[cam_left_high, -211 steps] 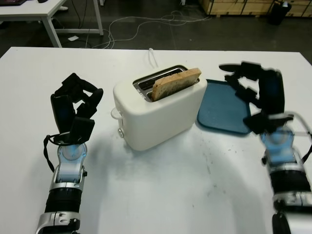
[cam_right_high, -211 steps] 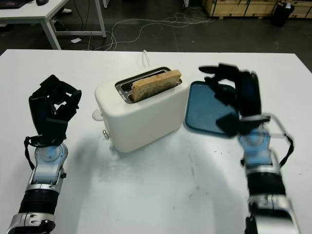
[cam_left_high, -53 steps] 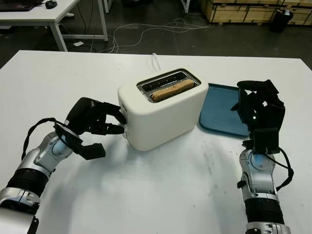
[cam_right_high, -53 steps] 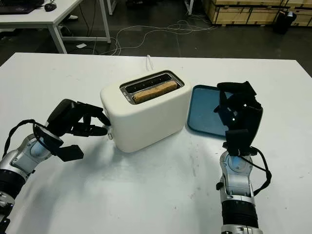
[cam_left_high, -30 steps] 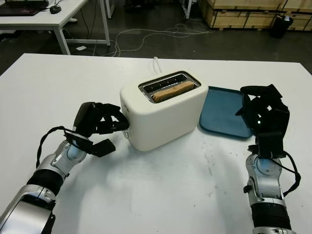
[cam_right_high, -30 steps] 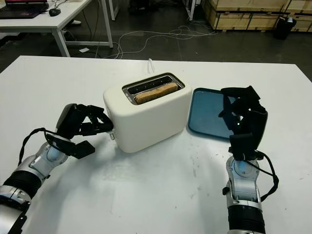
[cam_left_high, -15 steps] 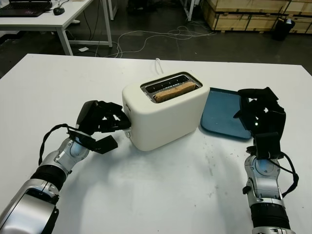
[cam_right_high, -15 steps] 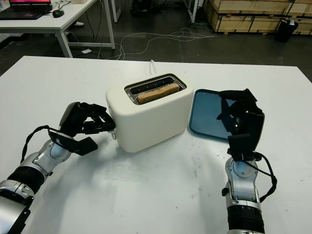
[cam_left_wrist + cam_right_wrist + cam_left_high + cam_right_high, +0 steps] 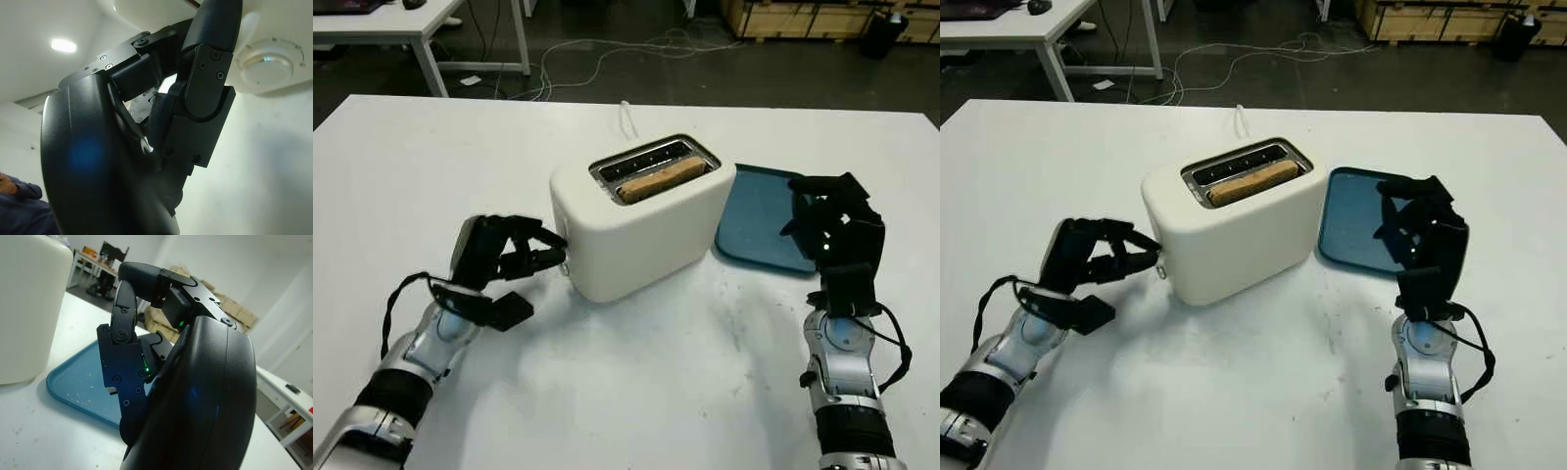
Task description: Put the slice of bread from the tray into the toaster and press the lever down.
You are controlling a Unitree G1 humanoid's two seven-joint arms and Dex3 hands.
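Note:
The white toaster [image 9: 641,225] stands mid-table. A slice of bread [image 9: 656,179] sits low in its near slot, only the top edge showing. My left hand [image 9: 540,257] is at the toaster's left end with curled fingers, the fingertips [image 9: 1141,260] touching that end wall where the lever is; the lever itself is hidden behind them. In the left wrist view a finger [image 9: 208,73] lies next to a round white dial [image 9: 268,67]. My right hand [image 9: 830,227] stands upright and curled, holding nothing, at the near right edge of the blue tray [image 9: 754,217].
The tray [image 9: 80,387] holds only crumbs and lies right of the toaster [image 9: 24,308]. A white cord [image 9: 625,113] runs off the back of the table. White tabletop [image 9: 636,382] stretches in front of the toaster. Another desk [image 9: 382,20] and floor cables lie beyond.
The bread, which stood high in the slot 7 s ago, now sits low. My left hand came from the table's left to the toaster's end and is still moving, now lower. The right hand has curled.

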